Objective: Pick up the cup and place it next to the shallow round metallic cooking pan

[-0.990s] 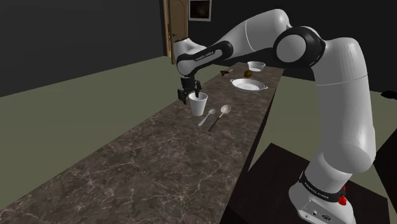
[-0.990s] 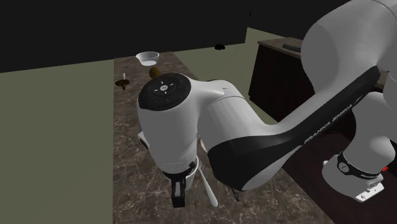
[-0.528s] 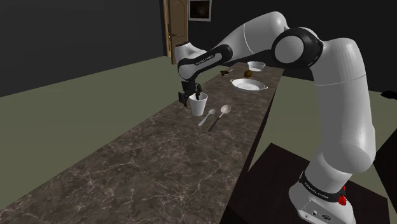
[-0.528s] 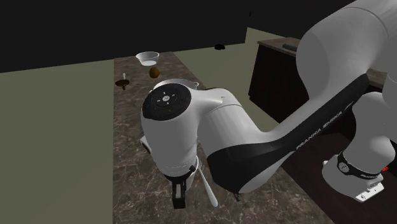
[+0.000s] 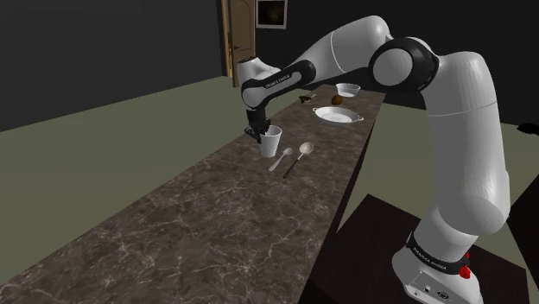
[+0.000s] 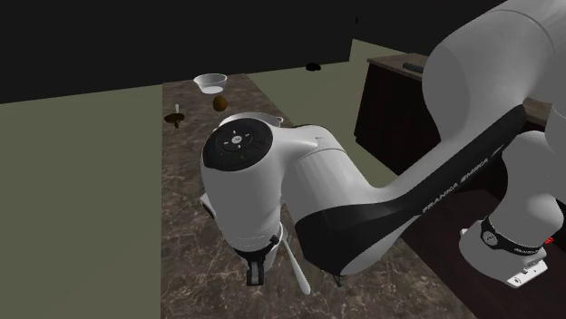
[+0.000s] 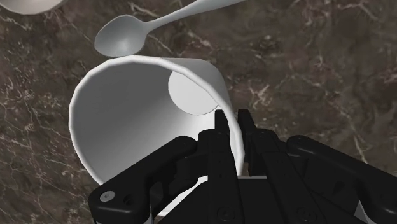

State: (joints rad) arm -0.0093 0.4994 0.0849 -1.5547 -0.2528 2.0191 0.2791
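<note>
White cup [image 5: 272, 143] stands on the dark marbled worktop [image 5: 199, 216] beside 2 spoons [image 5: 304, 149], well apart from the pale shallow pan [image 5: 336, 117]. The hand [image 7: 233, 124] is clamped on its wall, 1 finger inside, 1 outside. The grasp looks made; next comes a straight lift, then a carry to bare worktop just beside the pan.

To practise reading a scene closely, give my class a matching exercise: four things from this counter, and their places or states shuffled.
1 cup
2 spoon
3 bowl
4 tool

a lies flat beside the cup
b at the counter's far end
c white, its wall gripped
d one finger inside the cup

Pairs: 1c, 2a, 3b, 4d
</note>
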